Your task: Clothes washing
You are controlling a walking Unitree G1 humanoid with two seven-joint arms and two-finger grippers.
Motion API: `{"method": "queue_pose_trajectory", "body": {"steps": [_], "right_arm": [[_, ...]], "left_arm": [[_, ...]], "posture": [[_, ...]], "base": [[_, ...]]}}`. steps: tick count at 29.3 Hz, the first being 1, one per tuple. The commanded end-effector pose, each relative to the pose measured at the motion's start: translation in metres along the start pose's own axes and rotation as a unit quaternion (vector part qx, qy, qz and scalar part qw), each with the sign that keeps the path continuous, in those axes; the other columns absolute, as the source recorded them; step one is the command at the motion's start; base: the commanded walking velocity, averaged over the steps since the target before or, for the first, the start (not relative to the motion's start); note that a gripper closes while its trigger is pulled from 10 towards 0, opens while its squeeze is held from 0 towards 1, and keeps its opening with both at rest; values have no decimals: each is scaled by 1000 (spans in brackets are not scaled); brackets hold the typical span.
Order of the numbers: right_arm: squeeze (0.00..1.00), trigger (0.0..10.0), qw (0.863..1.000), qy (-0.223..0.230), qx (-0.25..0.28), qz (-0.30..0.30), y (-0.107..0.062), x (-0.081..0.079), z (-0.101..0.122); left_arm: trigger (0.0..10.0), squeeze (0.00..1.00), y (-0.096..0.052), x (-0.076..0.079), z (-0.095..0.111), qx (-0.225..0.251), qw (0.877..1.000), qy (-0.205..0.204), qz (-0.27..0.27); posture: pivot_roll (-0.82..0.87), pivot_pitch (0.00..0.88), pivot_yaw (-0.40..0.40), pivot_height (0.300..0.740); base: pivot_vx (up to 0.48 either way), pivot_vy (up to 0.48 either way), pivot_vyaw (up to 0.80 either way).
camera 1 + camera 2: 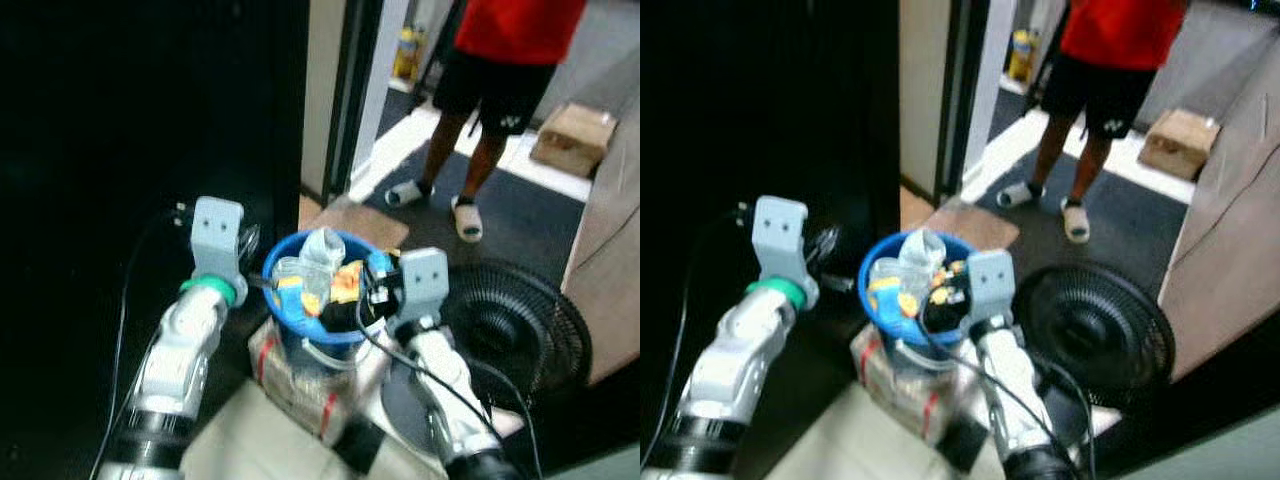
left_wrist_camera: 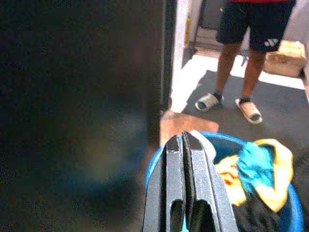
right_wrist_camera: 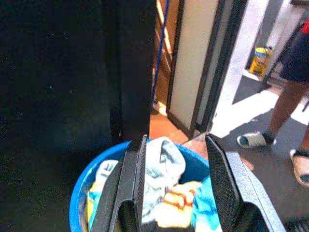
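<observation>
Early stage, by the look of it — clothes [image 1: 345,282] not yet washed, heaped in a blue bucket [image 1: 290,318] and no washing machine to be made out. Bucket between the two arms, resting on a taped bundle [image 1: 300,385] low in the head views; contents a pale blue-white garment on top, yellow, turquoise and black pieces under it. Left gripper [image 2: 185,145] at the bucket's near rim on the robot's left, fingers pressed flat together with nothing seen between them. Right gripper [image 3: 175,159] at the rim on the robot's right, fingers spread wide, pointing over the pale garment, gripping nothing. Remaining, as a judgement: carrying or emptying the load, loading a machine, starting the wash — all of it. Surroundings: large dark panel [image 1: 150,110] filling the robot's left, detail lost in shade; open doorway [image 1: 345,100] ahead; a person [image 1: 500,60] in red top, dark shorts and pale sandals standing beyond it on the likely path; black floor fan [image 1: 1095,335] lying just beside the right arm; cardboard box [image 1: 572,138] further back; yellow bottle [image 1: 405,52] by the door frame; loose cable along the right arm — a possible snag.
</observation>
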State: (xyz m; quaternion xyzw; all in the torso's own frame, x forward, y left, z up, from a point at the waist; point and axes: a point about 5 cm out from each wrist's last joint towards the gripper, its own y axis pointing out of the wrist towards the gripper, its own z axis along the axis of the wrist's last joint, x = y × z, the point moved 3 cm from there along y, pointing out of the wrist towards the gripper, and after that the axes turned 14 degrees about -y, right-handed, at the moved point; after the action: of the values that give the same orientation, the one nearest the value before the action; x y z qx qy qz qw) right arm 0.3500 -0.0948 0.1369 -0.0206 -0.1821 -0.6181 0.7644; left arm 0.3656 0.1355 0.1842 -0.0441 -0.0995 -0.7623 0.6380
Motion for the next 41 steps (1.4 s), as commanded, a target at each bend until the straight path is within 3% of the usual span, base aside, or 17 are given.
{"method": "queue_pose_trajectory", "body": {"steps": [1, 13, 30, 41], "right_arm": [[0, 10000, 1000, 4, -5, 8, -2, -5, -3], [0, 10000, 1000, 3, -4, 10, -2, -6, -3], [0, 10000, 1000, 2, -6, 10, -3, -6, -4], [0, 10000, 999, -37, -28, 20, -11, -10, -21]], "left_arm": [[10000, 0, -3, -7, -7, -12, 1000, 5, 10], [10000, 0, -3, -7, -9, -17, 1000, 3, 14], [10000, 0, -4, -4, -13, -23, 1000, 6, 2], [10000, 0, -25, 8, -63, -106, 993, 14, -58]], "posture": [[123, 32, 11, 740], [122, 30, 10, 740], [118, 36, 15, 740], [118, 36, 18, 740]], "base": [[469, 0, 0], [437, 0, 0], [0, 0, 0], [0, 0, 0]]}}
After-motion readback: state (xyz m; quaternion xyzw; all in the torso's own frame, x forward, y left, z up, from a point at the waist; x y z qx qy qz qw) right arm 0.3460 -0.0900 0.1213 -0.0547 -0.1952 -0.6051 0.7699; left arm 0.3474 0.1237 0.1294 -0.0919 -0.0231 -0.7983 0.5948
